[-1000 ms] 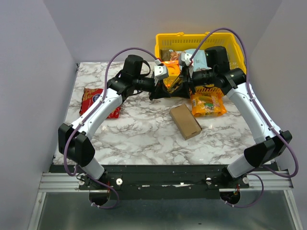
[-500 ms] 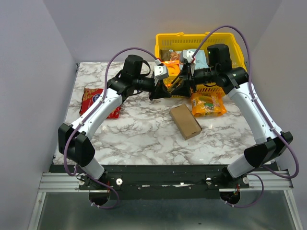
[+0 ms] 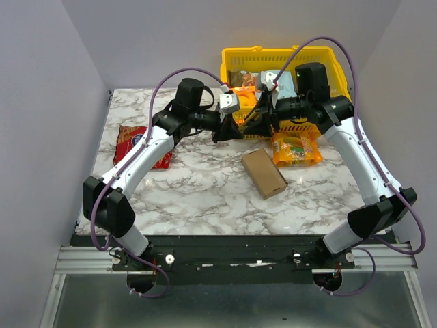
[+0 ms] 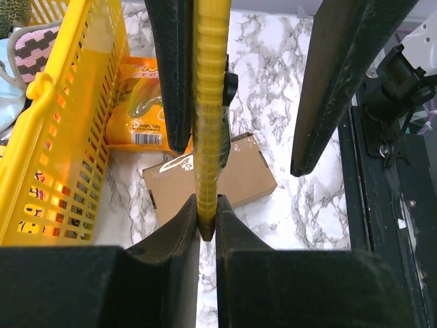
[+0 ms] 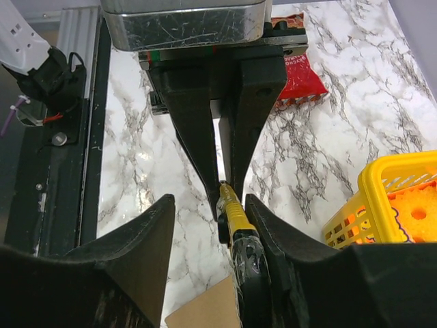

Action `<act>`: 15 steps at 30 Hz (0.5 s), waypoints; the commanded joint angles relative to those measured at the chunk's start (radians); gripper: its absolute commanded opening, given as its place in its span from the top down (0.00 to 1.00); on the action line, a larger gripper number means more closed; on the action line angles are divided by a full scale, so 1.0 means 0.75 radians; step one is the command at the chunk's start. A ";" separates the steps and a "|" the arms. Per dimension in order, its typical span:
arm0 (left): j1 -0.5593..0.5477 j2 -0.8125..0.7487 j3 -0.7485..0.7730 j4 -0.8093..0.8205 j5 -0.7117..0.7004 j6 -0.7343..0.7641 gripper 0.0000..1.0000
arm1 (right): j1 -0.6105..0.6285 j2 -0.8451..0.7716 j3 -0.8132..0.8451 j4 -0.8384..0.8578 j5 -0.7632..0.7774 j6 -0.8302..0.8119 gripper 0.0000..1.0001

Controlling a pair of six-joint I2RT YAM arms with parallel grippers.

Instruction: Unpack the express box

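White arm links (image 3: 147, 154), black joints (image 3: 109, 201), purple cables (image 3: 177, 74); black tapered fingers (image 4: 171, 68)

The top external camera looks down from above and behind the arm bases (image 3: 147, 254), taking in the whole desk (image 3: 205, 198) from afar. Each wrist camera sits close behind its own jaws, looking along them. The left gripper (image 4: 207, 208) and right gripper (image 5: 210, 205) face each other, so both close views share the yellow packet (image 4: 210, 102) between them and the express box (image 4: 235, 179) below.
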 commanded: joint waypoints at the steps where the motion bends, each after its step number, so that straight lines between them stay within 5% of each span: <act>1: -0.003 0.009 0.015 0.020 -0.005 -0.018 1.00 | -0.005 0.011 0.026 -0.047 -0.017 -0.027 0.49; 15: -0.005 0.027 0.029 0.024 -0.007 -0.026 1.00 | -0.003 0.042 0.030 -0.058 -0.003 -0.031 0.58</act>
